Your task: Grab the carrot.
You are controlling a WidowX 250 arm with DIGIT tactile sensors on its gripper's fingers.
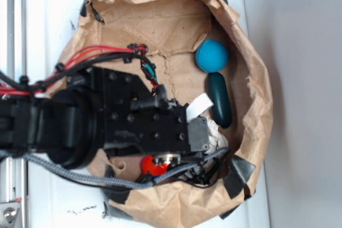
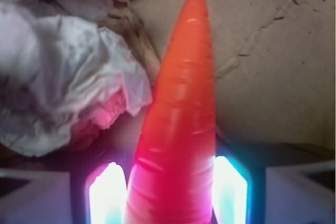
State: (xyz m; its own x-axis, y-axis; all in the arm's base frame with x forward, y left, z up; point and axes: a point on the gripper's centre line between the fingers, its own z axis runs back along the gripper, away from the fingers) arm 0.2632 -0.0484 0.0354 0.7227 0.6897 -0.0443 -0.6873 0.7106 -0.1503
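Already the gripper straddles the carrot: in the wrist view a glowing pad stands at each flank of the thick end, seemingly touching it, though whether the grip has fully closed cannot be told. The carrot's long axis runs straight out from between the jaws, its tip pointing far, away from the wrist. Just left of it lies crumpled white paper. All rests on brown paper; to the right a teal ball and dark green oblong lie close together.
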